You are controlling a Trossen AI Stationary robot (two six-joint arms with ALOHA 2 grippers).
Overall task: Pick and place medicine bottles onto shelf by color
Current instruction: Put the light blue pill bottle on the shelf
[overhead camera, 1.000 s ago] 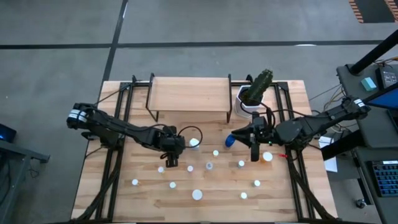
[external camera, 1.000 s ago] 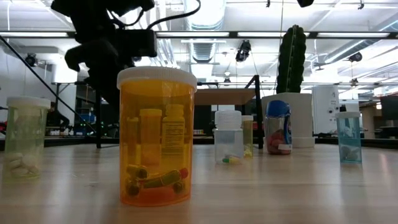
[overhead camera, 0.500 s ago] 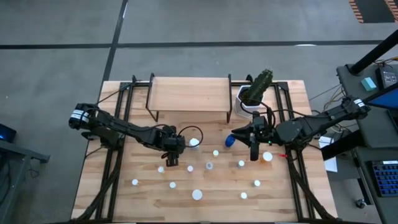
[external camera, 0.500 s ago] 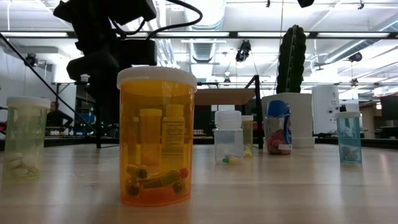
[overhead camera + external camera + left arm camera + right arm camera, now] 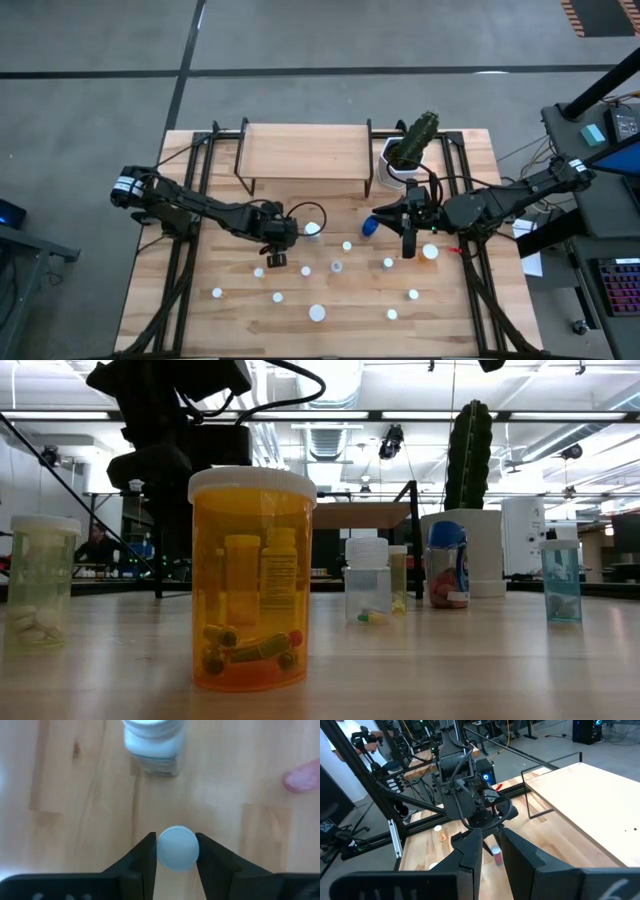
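Black fingers of the left gripper (image 5: 177, 855) pressed both sides of a round white-capped bottle (image 5: 177, 849) low in the wrist picture; the right gripper (image 5: 410, 245) hovered right of centre, fingers nearly together, empty. The light-wood shelf (image 5: 303, 152), top centre, looked bare, so sorting had barely begun, about a dozen smooth plastic bottles remaining on the slatted table (image 5: 470, 300).

An orange bottle (image 5: 252, 578) with a white cap stands on the pale, grained wooden tabletop (image 5: 450, 660). Behind it are a pale green bottle (image 5: 38, 582), a clear one (image 5: 366, 580), a blue-capped one (image 5: 447, 565) and a teal one (image 5: 561, 580). The cactus (image 5: 468, 455) is dark green in a white pot (image 5: 485, 550). The shelf (image 5: 303, 152) is light wood on black legs.
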